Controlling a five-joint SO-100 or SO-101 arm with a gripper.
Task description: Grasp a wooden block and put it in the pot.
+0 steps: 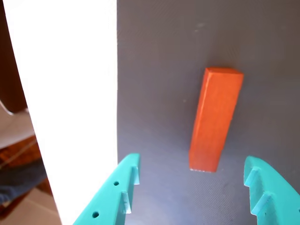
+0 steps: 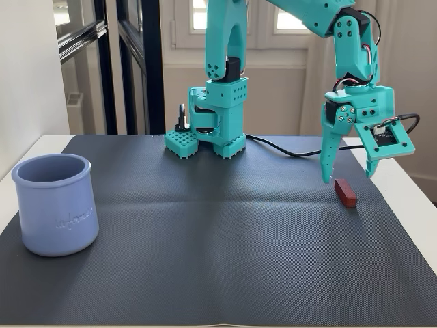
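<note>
The wooden block [image 2: 345, 192] is a small reddish-brown bar lying flat on the dark mat at the right in the fixed view. In the wrist view the block [image 1: 215, 119] lies lengthwise between and just beyond my fingertips. My teal gripper [image 2: 347, 177] is open, pointing down, its tips just above the block and straddling it, not touching. In the wrist view the gripper [image 1: 192, 168] shows both fingers wide apart. The pale lavender-blue pot [image 2: 54, 203] stands upright at the mat's far left, empty as far as I can see.
The arm's teal base [image 2: 217, 130] stands at the back centre with a black cable [image 2: 287, 150] running right. The dark mat [image 2: 205, 239] covers a white table; its right edge [image 2: 410, 205] is close to the block.
</note>
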